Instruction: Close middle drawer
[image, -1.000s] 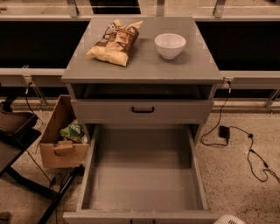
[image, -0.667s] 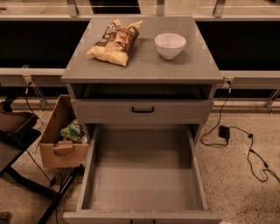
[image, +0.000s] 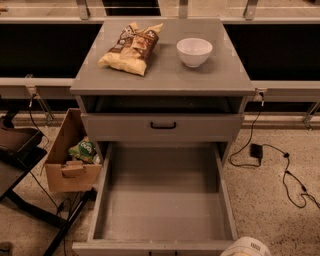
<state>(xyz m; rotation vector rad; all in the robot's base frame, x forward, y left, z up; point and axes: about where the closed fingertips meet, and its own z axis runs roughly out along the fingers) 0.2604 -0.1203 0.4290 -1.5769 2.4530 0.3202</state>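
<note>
The middle drawer (image: 162, 200) is pulled far out of the grey cabinet (image: 162, 82) toward the camera. Its plain grey inside is empty, and its low front panel (image: 125, 247) lies along the bottom edge of the view. Above it, the drawer with the taller front panel and black bar handle (image: 163, 125) stands slightly out. My gripper is not in view. Only a white rounded part of the robot (image: 245, 247) shows at the bottom edge, just right of the open drawer's front corner.
A chip bag (image: 131, 47) and a white bowl (image: 194, 51) sit on the cabinet top. A cardboard box (image: 70, 155) with a green packet stands left of the drawer, beside a black stand (image: 20, 150). Black cables (image: 280, 160) lie on the floor at right.
The white robot part at the bottom right dropped nearly out of view, then rose back in, slightly further left. The drawers have not moved.
</note>
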